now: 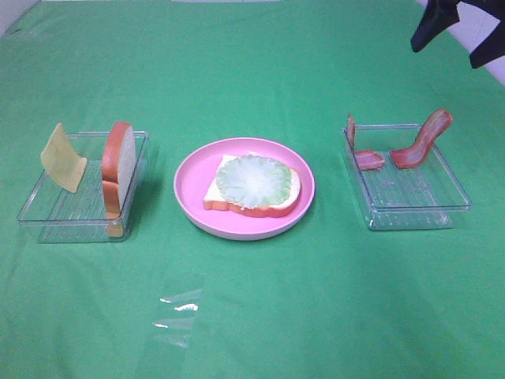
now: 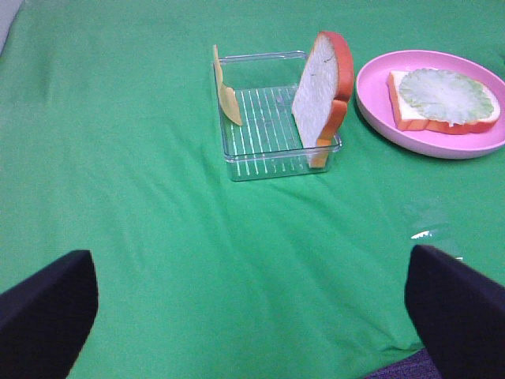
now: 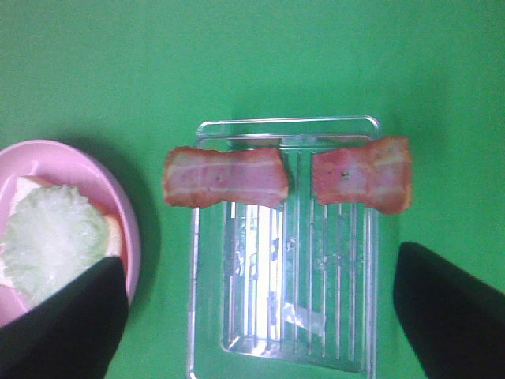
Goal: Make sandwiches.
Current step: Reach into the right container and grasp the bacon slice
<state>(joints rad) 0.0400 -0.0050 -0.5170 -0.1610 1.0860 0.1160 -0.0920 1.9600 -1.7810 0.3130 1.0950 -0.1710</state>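
Note:
A round pink plate (image 1: 192,186) in the middle holds one white bread slice (image 1: 215,192) with pale green lettuce (image 1: 256,180) on top. A left clear tray (image 1: 55,209) holds a yellow cheese square (image 1: 63,158) and a second bread slice (image 1: 118,164), both standing on edge. A right clear tray (image 1: 410,193) holds two bacon strips (image 1: 361,151) (image 1: 422,142). My right gripper (image 1: 461,39) hangs open and empty high above the right tray; its wrist view shows the bacon (image 3: 225,178) (image 3: 363,174) below it. My left gripper (image 2: 252,332) is open and empty, well short of the left tray (image 2: 260,118).
Green cloth covers the whole table. A shiny bit of clear film (image 1: 177,314) lies on the cloth in front of the plate. The left wrist view also shows the upright bread (image 2: 322,87), the cheese (image 2: 226,99) and the plate (image 2: 371,95).

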